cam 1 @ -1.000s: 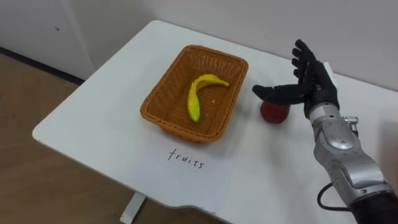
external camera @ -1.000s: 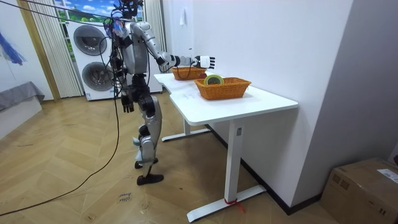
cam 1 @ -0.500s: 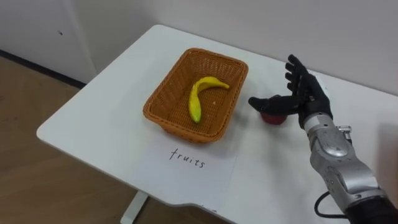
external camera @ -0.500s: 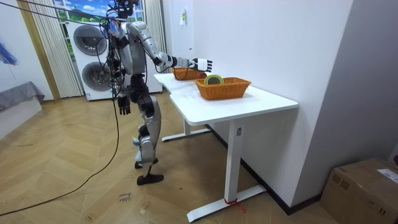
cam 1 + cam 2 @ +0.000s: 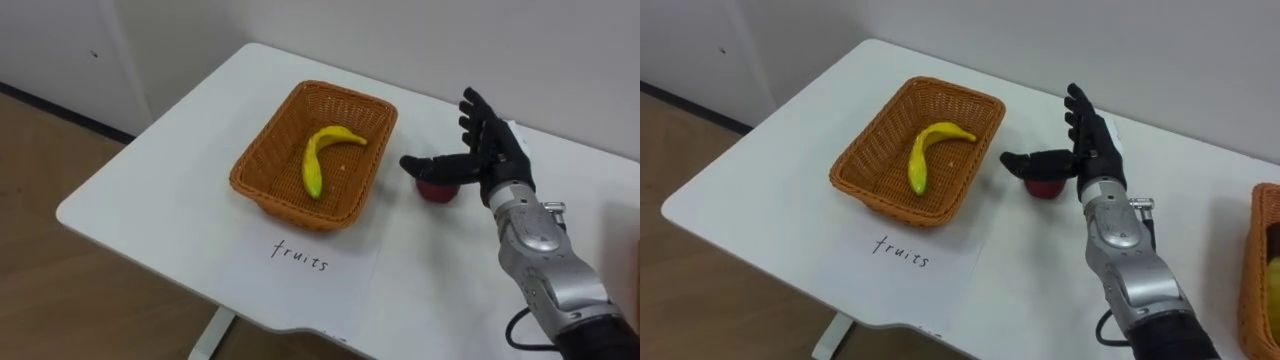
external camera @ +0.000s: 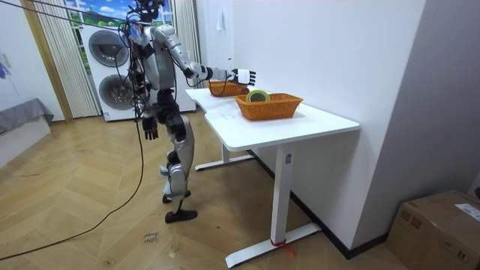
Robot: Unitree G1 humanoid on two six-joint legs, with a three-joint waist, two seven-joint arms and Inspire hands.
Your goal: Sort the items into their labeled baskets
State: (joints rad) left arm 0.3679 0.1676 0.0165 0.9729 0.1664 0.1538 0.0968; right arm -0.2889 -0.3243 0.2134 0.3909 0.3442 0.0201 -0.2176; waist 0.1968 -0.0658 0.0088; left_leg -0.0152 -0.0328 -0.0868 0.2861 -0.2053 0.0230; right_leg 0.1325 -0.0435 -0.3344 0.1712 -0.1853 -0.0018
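Observation:
A brown wicker basket (image 5: 265,150) stands on the white table (image 5: 160,190) with a yellow banana (image 5: 318,158) lying in it. A red apple (image 5: 437,189) sits on the table just right of the basket. My right hand (image 5: 490,158) is open beside the apple, fingers straight and pointing forward, thumb stretched across the apple's top. In the room view the right arm reaches out over the table and my left hand (image 6: 150,126) hangs at my side.
A sheet of paper (image 5: 300,255) with handwriting lies in front of the basket, near the table's front edge. A second wicker basket (image 5: 1258,262) stands at the far right; the room view shows a roll of tape (image 6: 258,96) in it. A white wall runs behind the table.
Over the last second my right hand barely moved, keeping the thumb over the apple's top. In the last half second it has hardly moved.

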